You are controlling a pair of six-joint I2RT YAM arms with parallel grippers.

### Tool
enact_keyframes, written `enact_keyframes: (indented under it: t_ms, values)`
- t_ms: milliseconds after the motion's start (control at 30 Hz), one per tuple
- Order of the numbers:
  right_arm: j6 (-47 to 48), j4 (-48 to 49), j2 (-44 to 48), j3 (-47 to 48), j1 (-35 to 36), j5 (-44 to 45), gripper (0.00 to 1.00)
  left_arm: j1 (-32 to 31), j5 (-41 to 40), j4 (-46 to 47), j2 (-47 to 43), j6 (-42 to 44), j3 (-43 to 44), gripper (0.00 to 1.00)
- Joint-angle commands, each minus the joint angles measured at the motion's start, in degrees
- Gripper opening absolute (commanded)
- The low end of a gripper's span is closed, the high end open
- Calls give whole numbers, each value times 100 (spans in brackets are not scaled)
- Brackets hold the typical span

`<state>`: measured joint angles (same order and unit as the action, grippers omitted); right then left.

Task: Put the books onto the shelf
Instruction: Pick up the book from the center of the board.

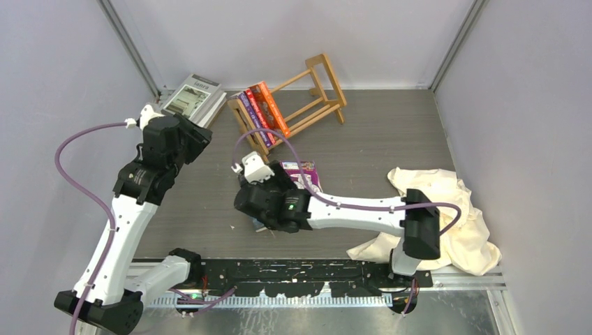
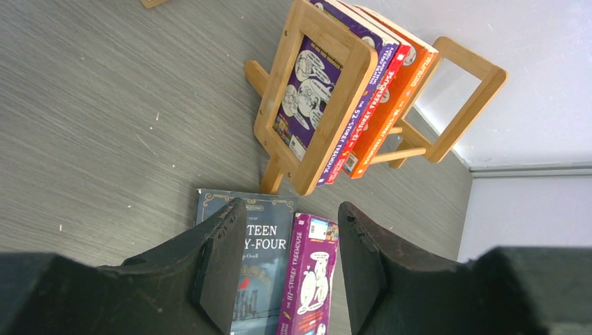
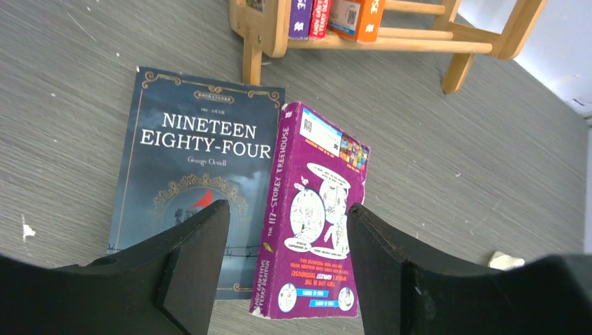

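Note:
The light-wood shelf (image 1: 311, 105) stands askew at the back of the table, with three books (image 1: 262, 112) in purple, red and orange upright at its left end (image 2: 363, 105). A purple book (image 3: 314, 209) lies partly over the edge of a dark blue book (image 3: 188, 160) on the table in front of it. My right gripper (image 3: 287, 207) hovers open over the purple book, one finger on either side, touching nothing. The left gripper (image 2: 291, 204) is open and empty, off to the left of the shelf, with both loose books far beyond its fingers. A grey-and-white book (image 1: 195, 96) lies at the back left.
A crumpled cream cloth (image 1: 454, 223) lies at the front right beside the right arm's base. Grey walls close in the table on the left, back and right. A small scrap (image 3: 506, 260) lies on the table left of the dark blue book.

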<state>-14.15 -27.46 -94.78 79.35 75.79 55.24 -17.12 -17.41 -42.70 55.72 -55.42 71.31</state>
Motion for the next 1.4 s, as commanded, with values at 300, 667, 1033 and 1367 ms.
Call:
enact_keyframes:
  t_ms: [300, 667, 1033, 1367]
  values:
    - [-2070, -2582, -1657, 1723, 278, 708, 71, 33, 111, -324, -186, 134, 226, 53]
    - [-2852, -3363, -2196, 1844, 105, 759, 73, 34, 119, -349, -168, 148, 303, 56]
    - [-2986, -3393, -2266, 1551, -319, 594, 74, 34, 124, -305, -122, 67, 320, 57]
    - [-2903, -3249, -2360, 1380, -369, 437, 73, 33, 122, -240, -48, 33, 346, 57]
